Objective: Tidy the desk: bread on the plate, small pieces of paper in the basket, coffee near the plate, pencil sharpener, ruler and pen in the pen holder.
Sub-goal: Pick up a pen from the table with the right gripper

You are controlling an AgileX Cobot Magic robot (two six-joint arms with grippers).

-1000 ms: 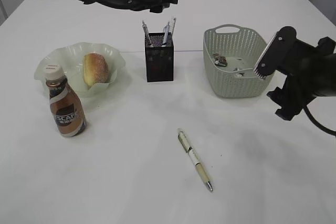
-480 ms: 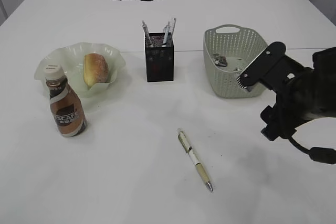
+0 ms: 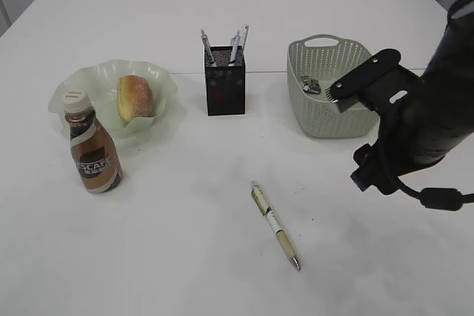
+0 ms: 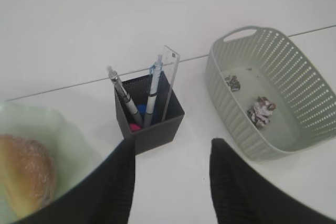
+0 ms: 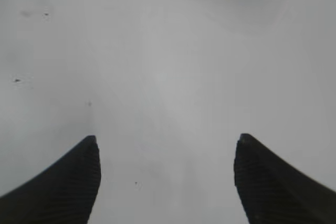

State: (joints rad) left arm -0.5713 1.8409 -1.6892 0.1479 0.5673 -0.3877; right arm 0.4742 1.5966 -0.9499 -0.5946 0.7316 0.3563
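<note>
Exterior view shows most of the tidying as done: the bread [image 3: 135, 98] lies on the pale green plate [image 3: 74, 81], and the coffee bottle [image 3: 92, 146] stands upright just beside the plate, at about seven o'clock of it. The black pen holder [image 3: 224, 88] at the middle of the table [image 3: 185, 249] carries pens and a clear ruler [image 4: 169, 72], and in the left wrist view something pink and something blue can be made out at its bottom, though what they are cannot be told. Two crumpled paper scraps [image 4: 261, 111] lie inside the grey-green basket [image 3: 320, 112].

One pen [image 3: 275, 224] is left on the bare table, well apart from the holder at roughly five o'clock of it, lying slantwise with its tip toward the near edge. Fetching this pen is judged to be the step in hand.

The right hand [image 5: 167, 169] is seen with its fingers spread wide and nothing between them, over bare table just in front of the basket; in the exterior view it is at about two o'clock of the pen. The left hand [image 4: 170, 163] is held half open and empty, high above the far side of the table, looking down on the holder.

For the next move, the right hand would probably need to be carried toward eight o'clock, turned so that its fingers cross the pen's barrel, and lowered to the tabletop. The thin, round barrel is likely to roll if nudged.
</note>
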